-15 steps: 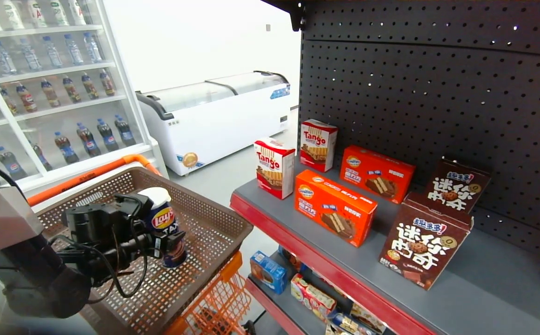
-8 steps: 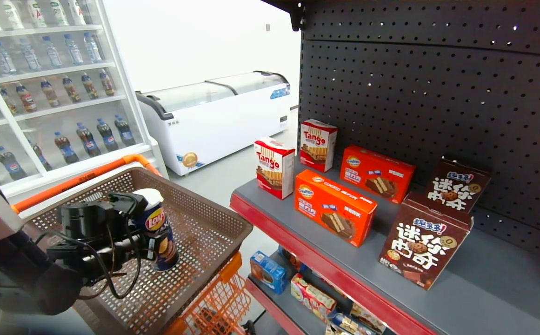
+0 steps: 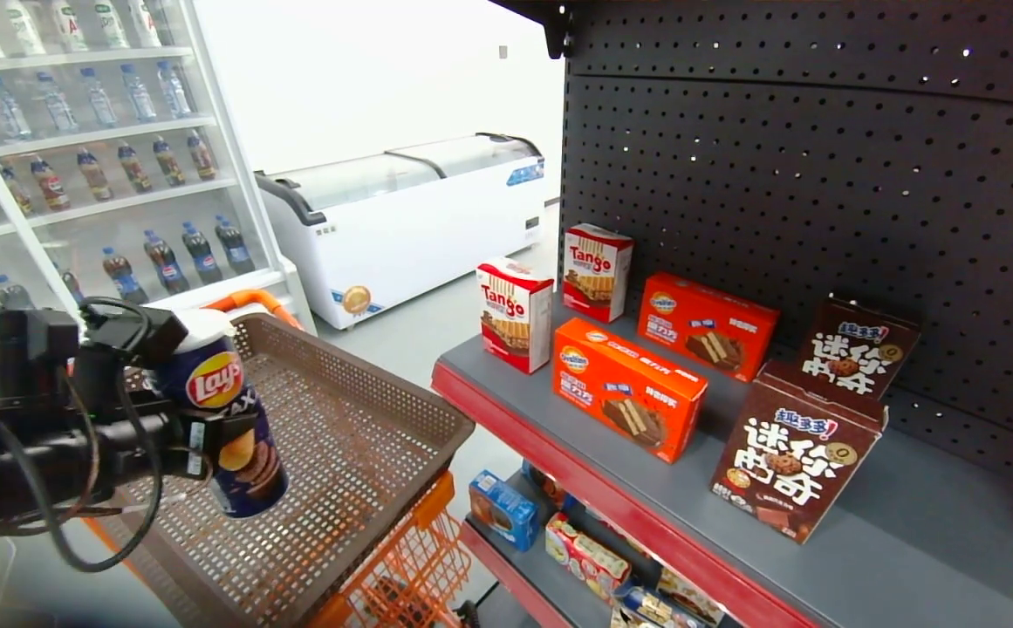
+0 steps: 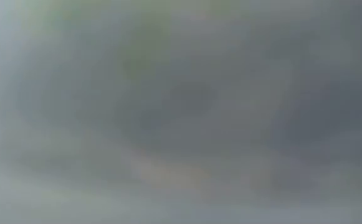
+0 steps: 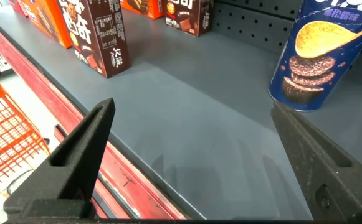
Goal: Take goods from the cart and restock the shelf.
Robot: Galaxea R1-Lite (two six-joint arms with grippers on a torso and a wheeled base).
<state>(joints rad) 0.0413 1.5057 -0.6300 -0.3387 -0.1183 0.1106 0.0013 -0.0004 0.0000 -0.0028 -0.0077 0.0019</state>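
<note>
The dark-blue cylindrical chip can [image 3: 220, 423], white-lidded, sits in the left gripper [image 3: 196, 436], whose fingers are clamped across its body. It hangs tilted, lid leaning back toward the wrist, above the brown perforated plastic cart basket [image 3: 384, 384] and clear of the basket's floor.

Beyond that hand, across an open gap, lies the grey metal shelf with a red front edge [image 3: 925, 549]. Nearest the hand stand the red-and-white upright wafer boxes [image 3: 515, 314]. Past them are the flat orange biscuit boxes [image 3: 628, 388], and farthest off the dark-brown cookie boxes [image 3: 796, 458].

The right gripper [image 5: 193, 106] hovers over bare shelf with its fingers spread wide and nothing between them. A second blue chip can [image 5: 314, 53] stands just past it.

The main hazards I judge:
- **Slipping:** the can is smooth, round and held at a slant, so a quick swing could let it rotate or slide out and drop into the basket or the gap.
- **Clipping:** a low crossing could catch the can's base on the basket rim or the red shelf edge.
- **Knocking stock over:** the upright wafer boxes lie first in the path and would topple easily.
- **Crowding:** the free shelf space lies under the right gripper, so the two arms may crowd each other there.
- **Tipping:** set down tilted, the can could fall and roll.
</note>
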